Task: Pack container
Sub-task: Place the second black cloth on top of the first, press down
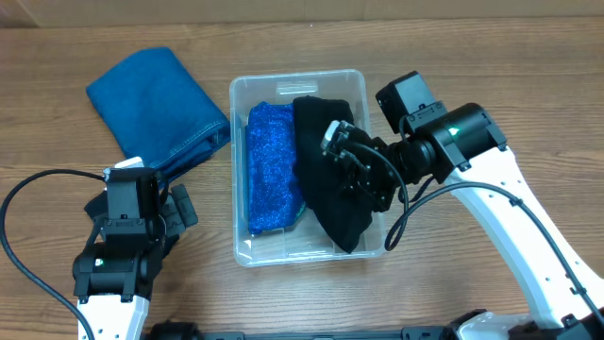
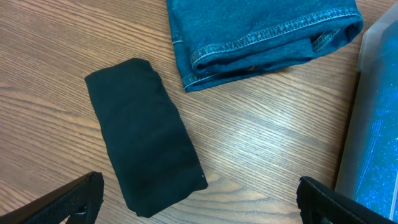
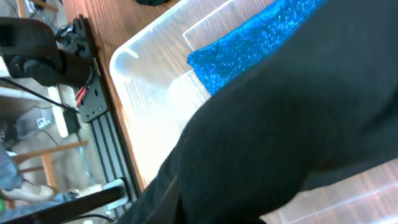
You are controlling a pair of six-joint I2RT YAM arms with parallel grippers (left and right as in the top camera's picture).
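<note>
**Overhead view**
- Container (image 1: pixel 236 142): clear bin at mid-table, just ahead of and beside the left pincer, directly beneath the right pincer.
- Sparkly blue cloth (image 1: pixel 272 165): lies along the bin's floor, on the side of the right pincer's tips.
- Black cloth (image 1: pixel 326 203): hangs from the right pincer over the bin and overlaps the blue cloth's edge.
- Right pincer (image 1: pixel 342 151): high above the bin, holding the black cloth, inside the bin's outline. It is dark against dark fabric, so I cannot tell whether its jaws are apart or together.
- Left pincer (image 1: pixel 137 203): above the wooden table (image 1: pixel 425 283), outside the bin.
- Folded denim (image 1: pixel 156 99): on the table beyond the left pincer, its corner near the bin's wall.

**Left wrist view**
- Left pincer (image 2: pixel 199 214): fingers (image 2: pixel 62 202) stand wide apart at the lower corners, with nothing between them.
- Small black folded cloth (image 2: pixel 146 137): flat on the table just ahead of the pincer, nearer its left finger.
- Folded denim (image 2: pixel 261 37): further ahead, apart from the small black cloth.
- Container (image 2: pixel 373 112): its wall stands to the pincer's right, with blue sparkle showing through.

**Right wrist view**
- Black cloth (image 3: pixel 298 124): close against the camera, filling most of the frame and hiding the pincer's fingers. Their state cannot be told.
- Sparkly blue cloth (image 3: pixel 249 43): beyond the black cloth, on the bin's floor.
- Container (image 3: pixel 143 81): a rounded corner and a bare stretch of floor are visible beside the cloths.
</note>
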